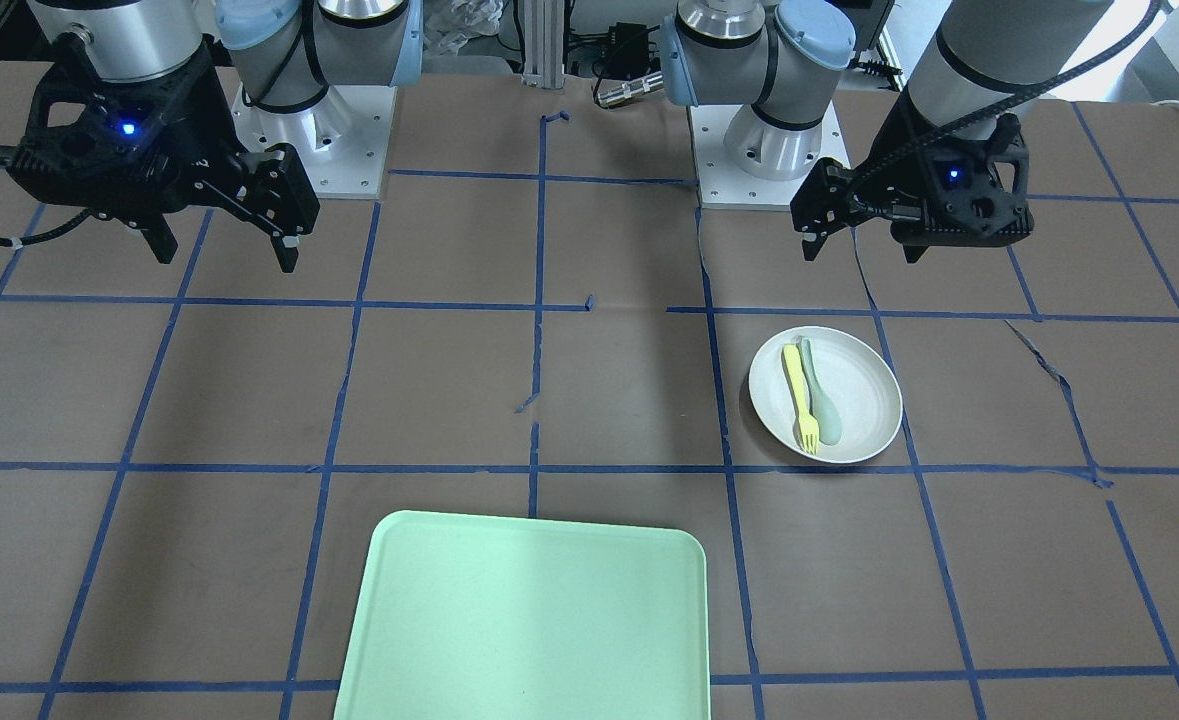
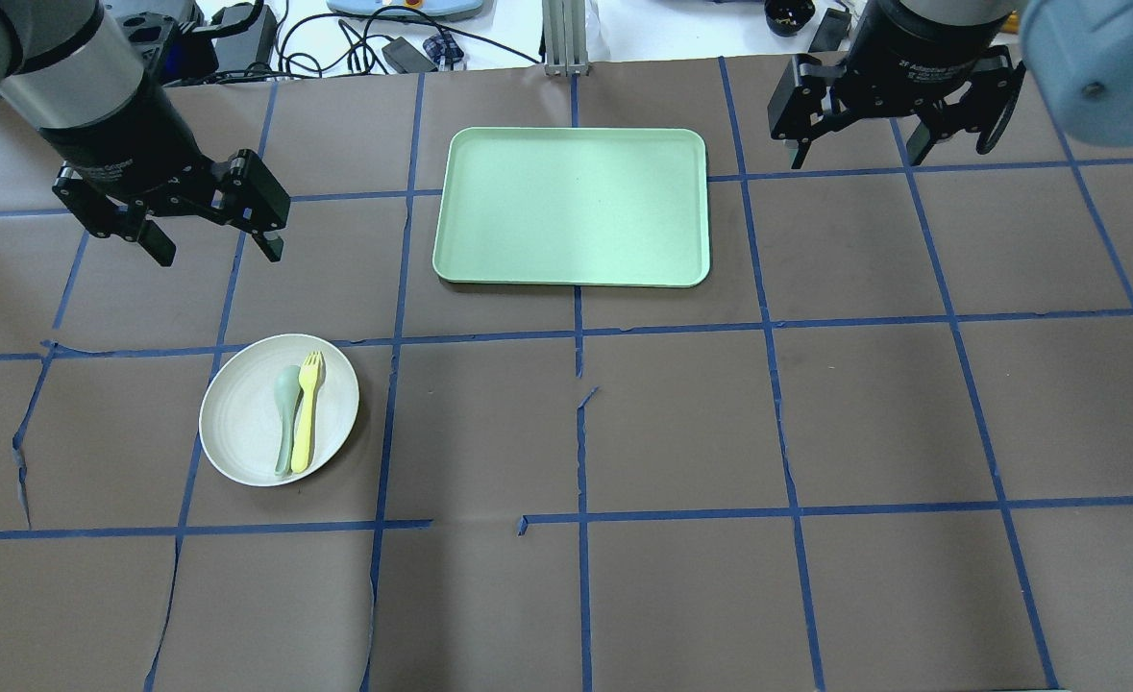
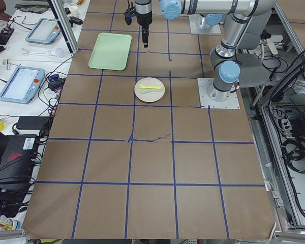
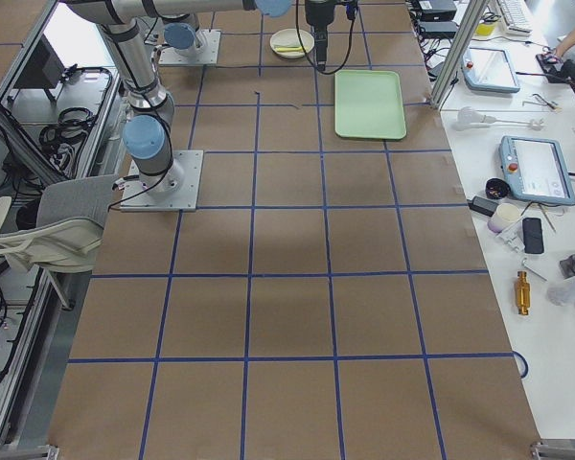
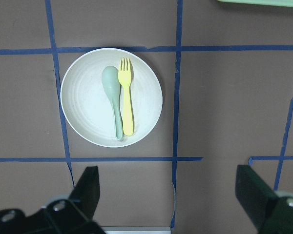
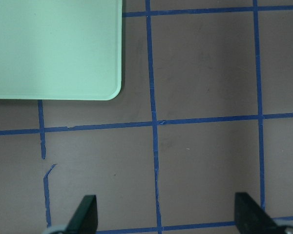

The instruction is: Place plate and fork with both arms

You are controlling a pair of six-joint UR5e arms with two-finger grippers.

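Observation:
The off-white plate [image 2: 239, 432] rests on the table at the left of the overhead view, also in the front view [image 1: 864, 395] and left wrist view [image 5: 88, 105]. The pale yellow fork [image 2: 307, 413] lies on it, next to a grey-green spoon [image 2: 285, 415]; the fork also shows in the front view [image 1: 801, 397] and the left wrist view [image 5: 126, 100]. My left gripper [image 2: 210, 252] is open and empty, hanging above the table beyond the plate. My right gripper [image 2: 859, 154] is open and empty, high at the far right of the tray.
A mint-green rectangular tray [image 2: 573, 207] lies at the far middle of the table; its corner shows in the right wrist view [image 6: 53, 48]. Brown paper with blue tape grid lines covers the table. Arm bases [image 1: 764, 150] stand at the robot's edge.

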